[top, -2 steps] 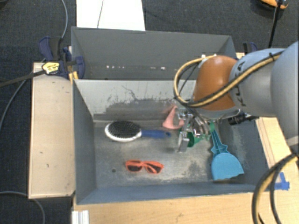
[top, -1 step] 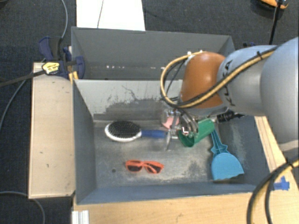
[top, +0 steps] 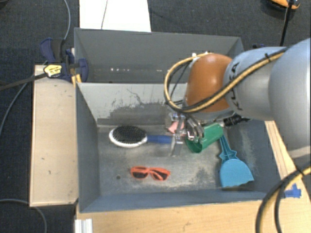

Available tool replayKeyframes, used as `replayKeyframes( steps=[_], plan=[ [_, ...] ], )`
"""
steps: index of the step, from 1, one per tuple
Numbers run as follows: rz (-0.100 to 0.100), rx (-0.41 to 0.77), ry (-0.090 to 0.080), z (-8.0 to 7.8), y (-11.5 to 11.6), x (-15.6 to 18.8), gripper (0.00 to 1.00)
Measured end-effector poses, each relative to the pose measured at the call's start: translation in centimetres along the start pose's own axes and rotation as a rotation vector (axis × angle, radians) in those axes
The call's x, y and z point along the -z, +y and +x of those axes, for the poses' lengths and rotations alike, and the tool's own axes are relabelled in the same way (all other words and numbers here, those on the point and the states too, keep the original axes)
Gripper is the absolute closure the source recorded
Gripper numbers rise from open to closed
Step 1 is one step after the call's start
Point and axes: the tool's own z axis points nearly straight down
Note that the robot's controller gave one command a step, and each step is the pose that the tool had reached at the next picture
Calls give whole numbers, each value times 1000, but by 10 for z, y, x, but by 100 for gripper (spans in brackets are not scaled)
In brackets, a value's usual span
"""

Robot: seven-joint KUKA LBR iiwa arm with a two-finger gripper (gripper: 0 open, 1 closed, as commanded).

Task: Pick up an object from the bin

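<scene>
Robot lab, arm [top: 277,81], metal bin [top: 88,144]

blue-handled hairbrush [top: 129,136] lies flat, bristles up, centre-left

One camera looks down into the grey bin [top: 87,144] from above its near side, close; the arm [top: 272,86] enters from the right
</scene>
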Motion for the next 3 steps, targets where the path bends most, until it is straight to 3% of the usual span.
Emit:
replayKeyframes(
  steps=[1, 2, 3],
  plan=[
    [2, -59, -1, 0, 44, -19, 0],
    [-1, 161, -6, -2, 73, -19, 100],
    [-1, 161, -6, -2, 73, -19, 100]
  ],
)
